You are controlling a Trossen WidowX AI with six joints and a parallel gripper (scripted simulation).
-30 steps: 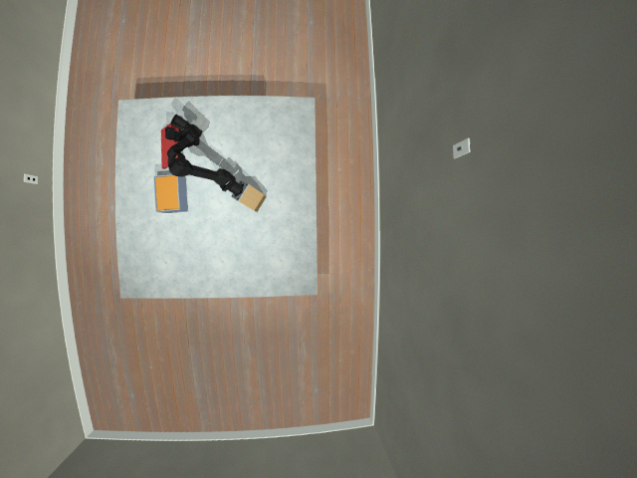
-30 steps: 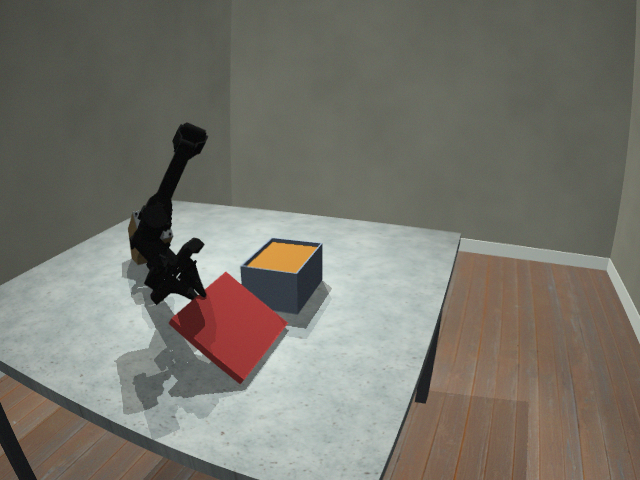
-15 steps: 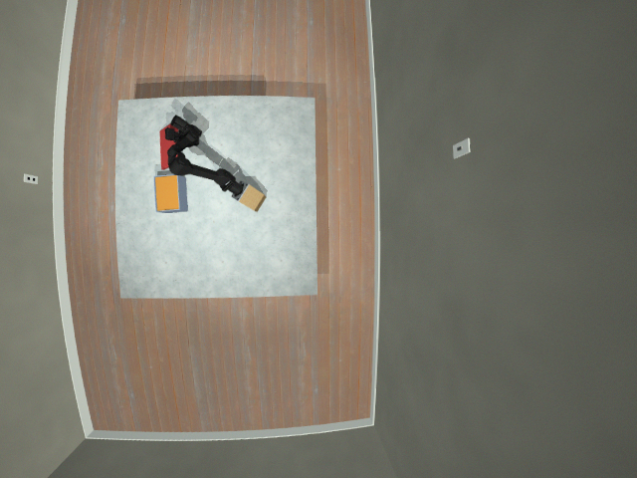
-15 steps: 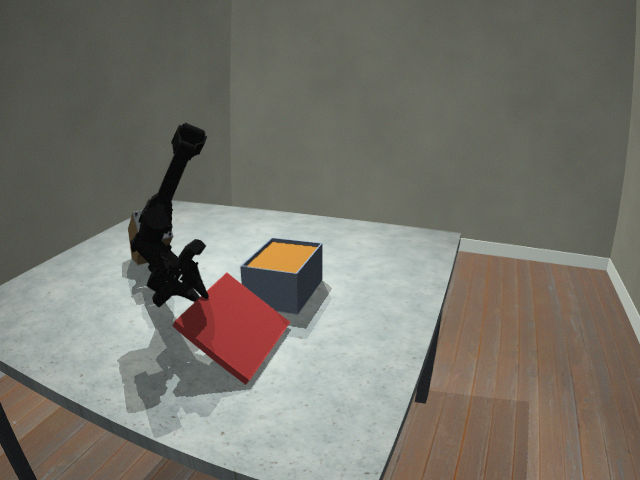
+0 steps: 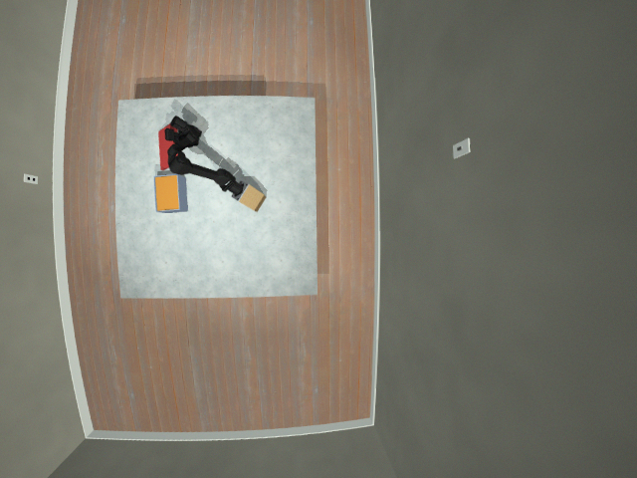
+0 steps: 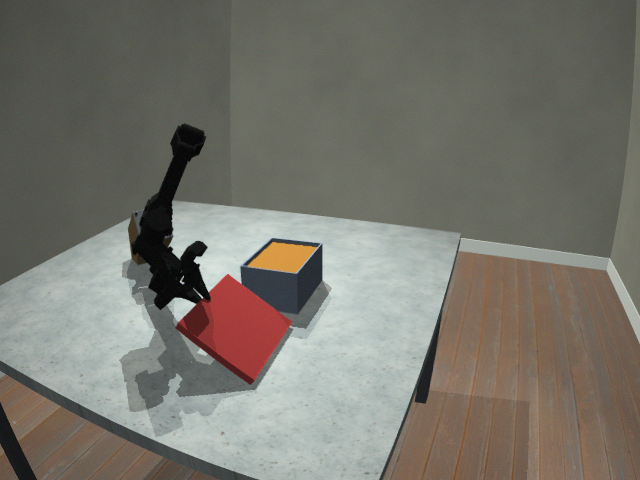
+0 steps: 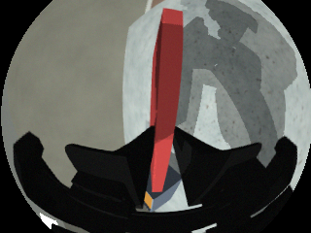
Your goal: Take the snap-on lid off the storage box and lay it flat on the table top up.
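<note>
The red lid (image 6: 235, 325) is off the box and tilted, its far edge low near the table, its near edge held by my gripper (image 6: 199, 298). My gripper is shut on the lid's edge. In the wrist view the red lid (image 7: 165, 97) runs edge-on up from between my fingers. In the overhead view the lid (image 5: 164, 148) shows partly under the arm, beside the gripper (image 5: 172, 135). The dark blue box (image 6: 283, 272) with an orange inside stands open just right of the lid; it also shows in the overhead view (image 5: 170, 192). I cannot tell whether the lid touches the box.
The arm's tan base block (image 5: 252, 197) sits near the table's middle and shows behind the arm in the side view (image 6: 135, 238). The grey table top (image 5: 216, 197) ends at edges on all sides, with wooden floor (image 6: 522, 361) around it.
</note>
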